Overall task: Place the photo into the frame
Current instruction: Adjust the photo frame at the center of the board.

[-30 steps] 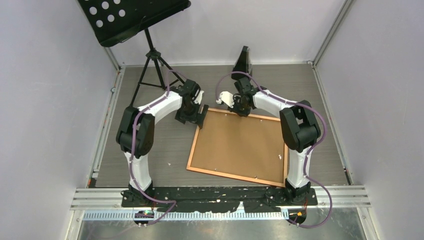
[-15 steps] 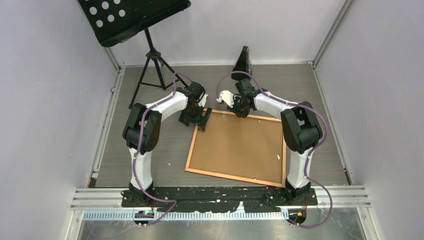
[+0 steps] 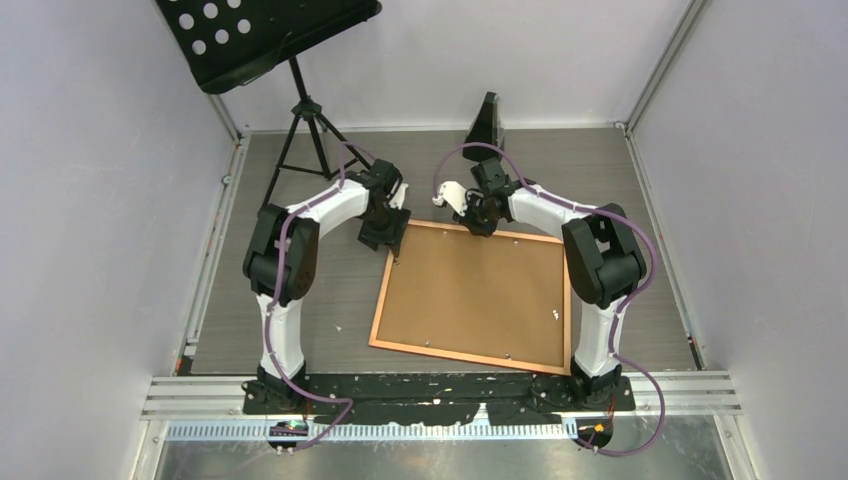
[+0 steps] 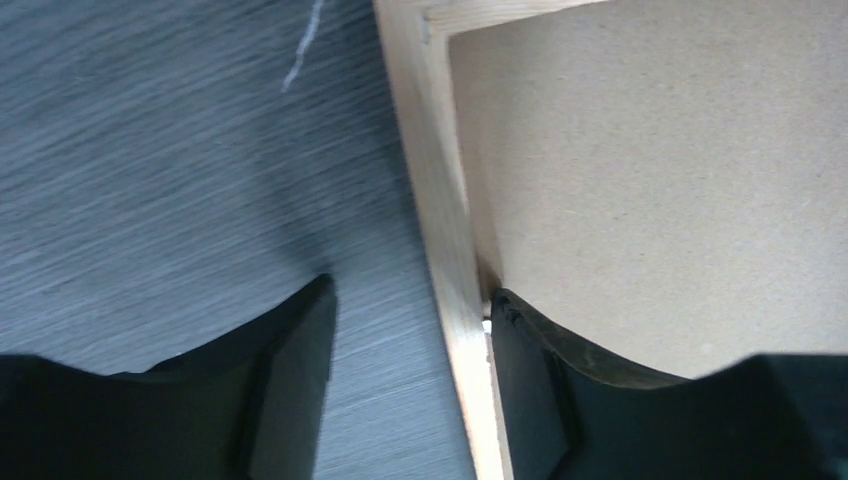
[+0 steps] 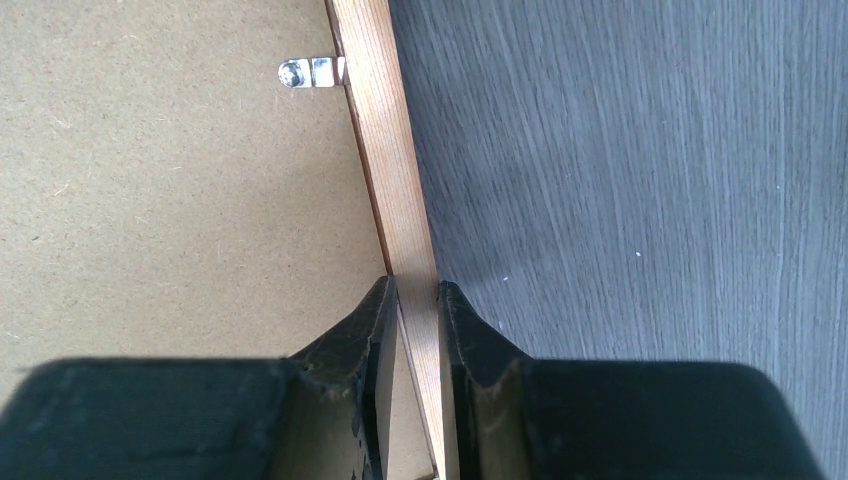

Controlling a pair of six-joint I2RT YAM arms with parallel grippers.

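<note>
A copper-orange frame [image 5: 386, 150] rims plain brown backing board [image 5: 150, 200] — table [image 5: 650, 200] grey, wood-grained.

Pale lilac-grey walls [image 3: 90, 220] close the cell on the left, back and right, softly and evenly lit. Silver aluminium rails [image 3: 658, 62] run up the two back corners and along the side edges of the counter [image 3: 300, 300], whose top is dark grey with a fine wood grain. The left wrist view shows a thin white scratch [image 4: 303, 45] on it. In the far left corner stands a black music stand [image 3: 262, 35], its perforated desk tilted and its tripod legs [image 3: 304, 107] spread on the counter. A small black panel [image 3: 487, 120] stands upright near the back edge. A ribbed metal rail [image 3: 700, 392] crosses the near edge, with bright sheet metal [image 3: 440, 462] below it
</note>
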